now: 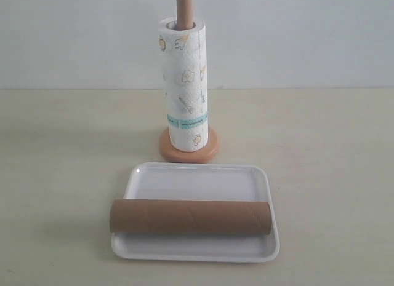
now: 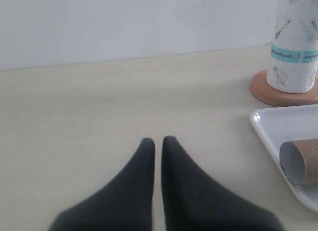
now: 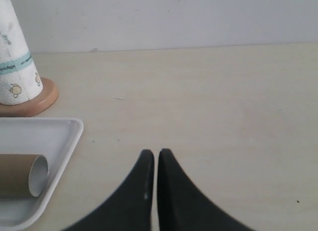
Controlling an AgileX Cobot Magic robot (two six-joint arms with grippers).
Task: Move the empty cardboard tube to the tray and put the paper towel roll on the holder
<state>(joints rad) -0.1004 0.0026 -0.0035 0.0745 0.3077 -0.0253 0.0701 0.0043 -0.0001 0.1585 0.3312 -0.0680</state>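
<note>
**Tube on tray, roll on holder, both grippers clear**

The roll [image 1: 183,83] hides most of the holder [image 1: 189,153]; only the rod's tip and the rim of the base show. The exterior view shows neither gripper, and both wrist views cut off the roll's top and most of the tube [image 1: 191,217]. The tube lies across the near half of the tray [image 1: 197,181], its ends reaching the side rims. Bare desk [image 1: 332,150] lies open on both sides. The print on the roll's teal band is too small to read. The left gripper [image 2: 157,140] and right gripper [image 3: 155,152] are clenched on nothing, above the desk beside the tray.
</note>
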